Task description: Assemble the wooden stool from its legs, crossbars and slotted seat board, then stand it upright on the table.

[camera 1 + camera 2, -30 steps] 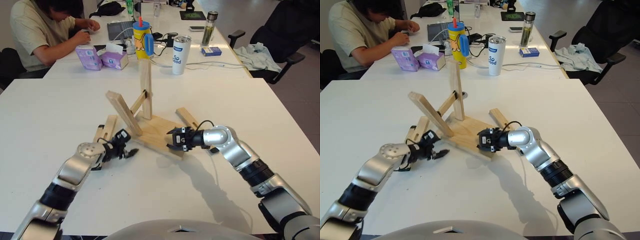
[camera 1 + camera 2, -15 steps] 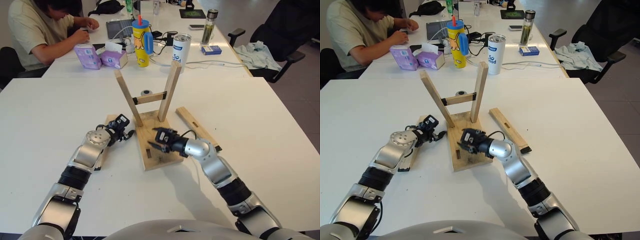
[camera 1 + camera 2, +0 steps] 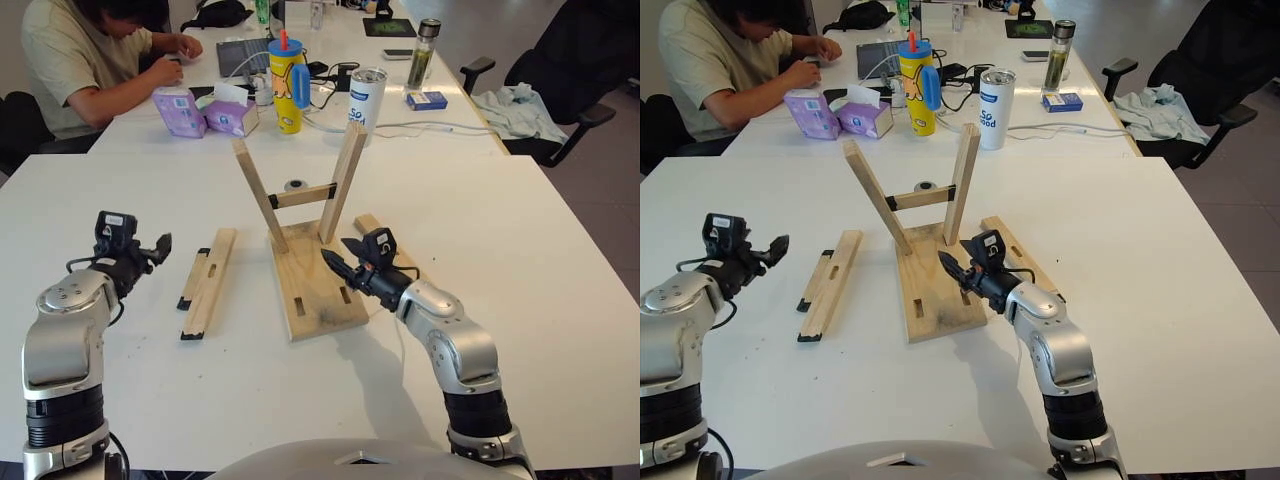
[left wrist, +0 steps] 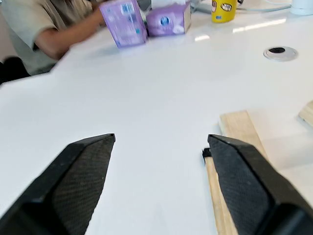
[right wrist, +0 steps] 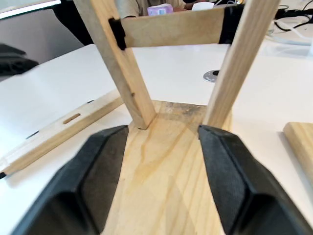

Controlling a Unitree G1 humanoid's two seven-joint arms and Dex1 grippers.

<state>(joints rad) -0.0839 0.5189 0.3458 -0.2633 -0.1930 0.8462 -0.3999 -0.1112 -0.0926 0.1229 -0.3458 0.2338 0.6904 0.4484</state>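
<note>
left gripper point(image 3: 148, 250) pulling back leftward, away from board point(image 3: 315, 292) | right gripper point(image 3: 338, 256) still at board, part open | board settling flat

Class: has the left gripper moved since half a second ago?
Yes. The left gripper has pulled away leftward from the seat board, past the loose leg pieces.

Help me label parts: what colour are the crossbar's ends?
Black, on a pale wood crossbar; clearest in the right wrist view.

pale seat board point(image 3: 315, 312) — white table point(image 3: 520, 220)
</note>
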